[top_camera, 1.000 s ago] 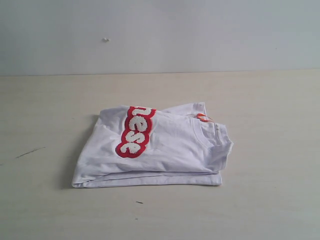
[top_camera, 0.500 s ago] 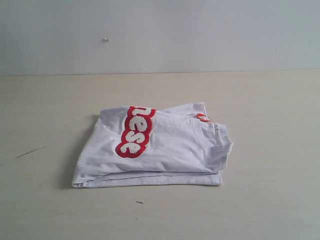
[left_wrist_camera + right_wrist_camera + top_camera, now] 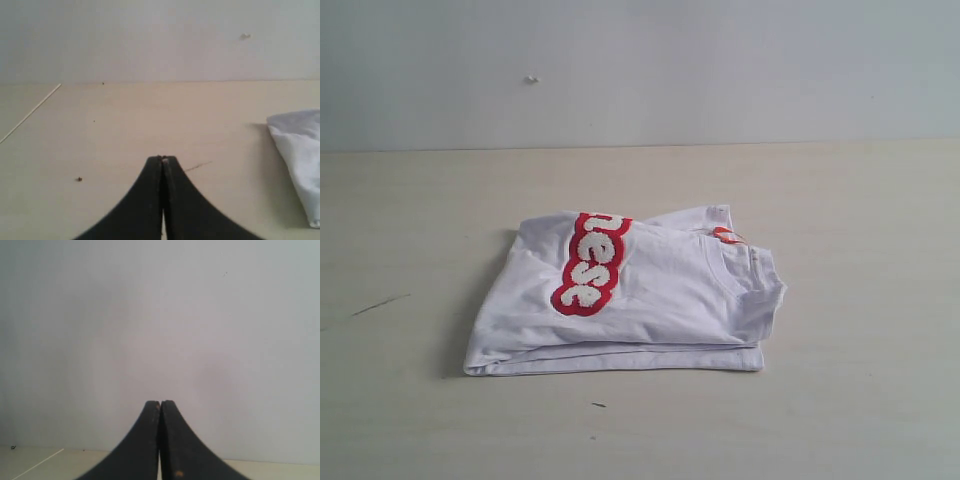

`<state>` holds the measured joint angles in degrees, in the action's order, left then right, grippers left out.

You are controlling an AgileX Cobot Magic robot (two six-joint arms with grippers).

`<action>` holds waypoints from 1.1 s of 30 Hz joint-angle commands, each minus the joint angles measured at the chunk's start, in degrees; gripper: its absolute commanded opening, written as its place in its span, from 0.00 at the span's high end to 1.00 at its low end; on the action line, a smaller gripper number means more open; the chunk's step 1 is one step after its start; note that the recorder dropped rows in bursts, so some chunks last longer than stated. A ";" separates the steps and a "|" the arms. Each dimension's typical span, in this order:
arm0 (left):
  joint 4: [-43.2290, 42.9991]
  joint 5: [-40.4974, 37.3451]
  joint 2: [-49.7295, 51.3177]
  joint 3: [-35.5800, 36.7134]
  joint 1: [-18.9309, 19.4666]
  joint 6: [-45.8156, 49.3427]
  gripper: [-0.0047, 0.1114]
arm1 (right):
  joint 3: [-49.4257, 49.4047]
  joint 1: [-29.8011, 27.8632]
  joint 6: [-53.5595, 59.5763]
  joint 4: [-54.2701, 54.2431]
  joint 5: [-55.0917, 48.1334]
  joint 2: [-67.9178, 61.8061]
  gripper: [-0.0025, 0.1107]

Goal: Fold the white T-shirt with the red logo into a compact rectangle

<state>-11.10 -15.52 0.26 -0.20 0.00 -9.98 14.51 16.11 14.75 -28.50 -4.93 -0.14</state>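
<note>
Between the black, curved fingers [image 3: 142, 200] of the left gripper [image 3: 162, 159] no gap shows: the tips press together and hold nothing. This gripper is held well above the pale, wood-grained table [image 3: 100, 130]. Ahead of it and off to one side, well apart from the tips, lies a folded corner of the white short-sleeved cotton T-shirt [image 3: 300, 155]. A thin dark streak [image 3: 199, 165] marks the table just beyond the tips.

At the right gripper [image 3: 160, 403] the black fingers are likewise pressed tip to tip, with nothing between them. It faces the plain grey wall [image 3: 160, 315], and only a thin strip of table shows past it.

From the exterior view, neither gripper appears. The T-shirt sits near the middle of the table, folded into a rough rectangle of several layers, its edges stacked along the near side. The long red logo patch with fluffy white letters [image 3: 590, 265] runs from near to far across the left half of the top layer, and its far end wraps over the fold. The ribbed crew neck [image 3: 755, 275] lies at the right end, with the small orange neck tag [image 3: 725, 236] just beyond it on the far side.
</note>
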 commanded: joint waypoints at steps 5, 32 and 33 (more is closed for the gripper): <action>4.96 -4.33 -0.26 0.20 0.07 8.27 0.96 | -0.37 0.18 0.15 0.04 0.11 0.14 0.98; 5.59 -5.12 -0.26 0.20 0.00 8.25 0.96 | -0.37 0.18 0.15 0.04 0.11 0.14 0.98; 5.59 -5.12 -0.26 0.20 0.00 8.25 0.96 | -0.37 0.18 0.15 0.04 0.11 0.14 0.98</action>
<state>-5.98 -20.61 0.26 -0.20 0.00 -1.97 14.51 16.11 14.75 -28.50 -4.93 -0.14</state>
